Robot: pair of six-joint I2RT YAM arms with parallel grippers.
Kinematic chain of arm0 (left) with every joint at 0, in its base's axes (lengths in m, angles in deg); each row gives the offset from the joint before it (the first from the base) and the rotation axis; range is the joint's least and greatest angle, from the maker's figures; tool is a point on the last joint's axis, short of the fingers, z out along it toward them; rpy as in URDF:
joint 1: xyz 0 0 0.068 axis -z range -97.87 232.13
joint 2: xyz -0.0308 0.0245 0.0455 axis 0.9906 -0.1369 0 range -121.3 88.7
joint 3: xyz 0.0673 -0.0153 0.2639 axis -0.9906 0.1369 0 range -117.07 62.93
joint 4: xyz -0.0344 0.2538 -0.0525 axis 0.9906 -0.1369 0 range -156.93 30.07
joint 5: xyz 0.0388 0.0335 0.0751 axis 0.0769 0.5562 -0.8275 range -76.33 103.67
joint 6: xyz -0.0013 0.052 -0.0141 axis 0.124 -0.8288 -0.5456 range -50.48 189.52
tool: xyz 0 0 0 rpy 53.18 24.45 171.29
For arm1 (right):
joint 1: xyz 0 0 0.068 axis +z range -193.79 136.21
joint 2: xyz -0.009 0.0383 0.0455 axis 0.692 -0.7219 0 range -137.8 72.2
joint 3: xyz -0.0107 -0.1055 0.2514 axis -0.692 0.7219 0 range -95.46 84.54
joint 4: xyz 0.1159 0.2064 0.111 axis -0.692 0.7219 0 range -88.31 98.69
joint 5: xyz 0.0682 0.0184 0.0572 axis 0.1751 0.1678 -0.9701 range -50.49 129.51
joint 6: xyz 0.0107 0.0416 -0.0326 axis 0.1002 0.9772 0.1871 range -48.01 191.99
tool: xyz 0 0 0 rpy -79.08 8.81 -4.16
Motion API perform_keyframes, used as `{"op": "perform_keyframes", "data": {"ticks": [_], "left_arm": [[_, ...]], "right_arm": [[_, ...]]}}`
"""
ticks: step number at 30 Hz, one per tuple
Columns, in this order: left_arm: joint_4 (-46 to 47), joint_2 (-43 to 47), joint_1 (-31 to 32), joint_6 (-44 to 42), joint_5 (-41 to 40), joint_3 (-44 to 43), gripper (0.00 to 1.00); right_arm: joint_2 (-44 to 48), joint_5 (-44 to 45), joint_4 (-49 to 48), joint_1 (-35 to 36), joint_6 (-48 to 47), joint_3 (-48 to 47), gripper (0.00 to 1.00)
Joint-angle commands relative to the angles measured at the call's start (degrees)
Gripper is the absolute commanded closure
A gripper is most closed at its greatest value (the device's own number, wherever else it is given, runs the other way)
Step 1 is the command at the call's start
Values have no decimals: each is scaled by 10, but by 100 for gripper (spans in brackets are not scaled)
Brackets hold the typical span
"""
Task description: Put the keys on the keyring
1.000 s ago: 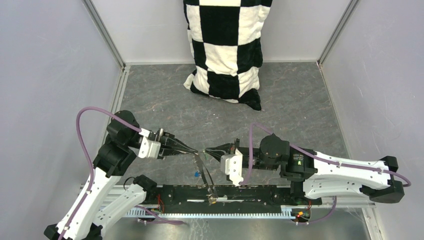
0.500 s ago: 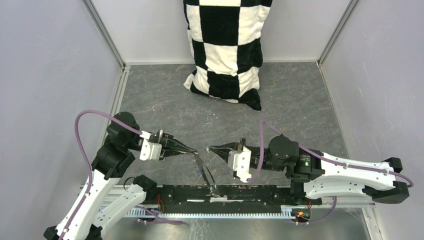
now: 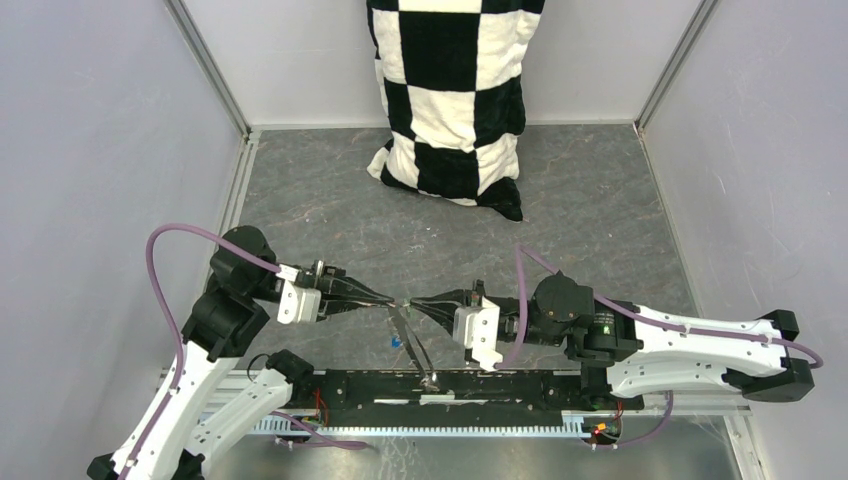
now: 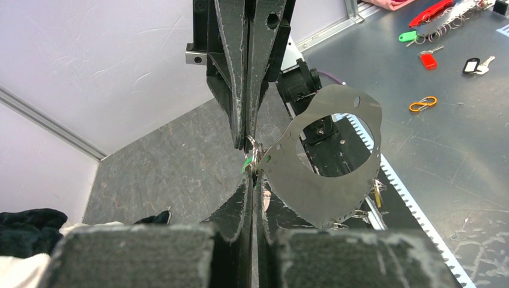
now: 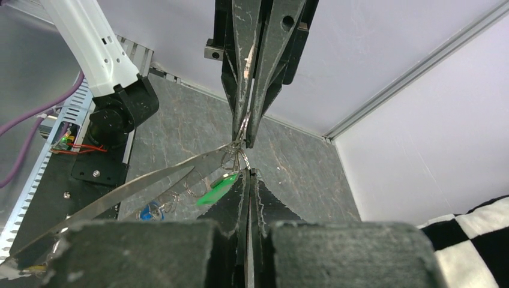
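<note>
Matt keyring (image 4: 324,192); glossy plastic green key (image 5: 217,189)

Cloth (image 3: 450,100) was black-and-white checked. Table (image 3: 590,210) was dark grey, marbled with pale veins. Keyring (image 4: 327,192) was dull grey-olive, its rings silver. Green key (image 5: 217,189), blue key (image 5: 150,211), yellow key (image 4: 377,193) noted. Cables (image 3: 165,260) were purple.

Left gripper (image 4: 252,183) seen pressed closed at bottom; closed right gripper (image 4: 247,141) met tip to tip from above. Thin silver ring (image 4: 256,150) and green key (image 4: 246,163) caught between tips. Keyring (image 4: 324,192) strap hung rightward, tilted. Yellow key (image 4: 377,194) glimpsed at its right edge.
</note>
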Motion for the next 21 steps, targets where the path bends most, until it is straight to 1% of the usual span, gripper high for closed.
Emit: {"op": "perform_keyframes", "data": {"ticks": [1, 12, 21], "left_arm": [[22, 6, 2, 19, -5, 3, 98], [21, 2, 2, 21, -6, 0, 98], [28, 0, 1, 36, -7, 0, 98]], "right_arm": [[-4, -11, -42, 8, 10, -22, 99], [-3, -14, -35, 14, 7, -21, 100], [-1, -13, -30, 22, -15, -19, 99]]}}
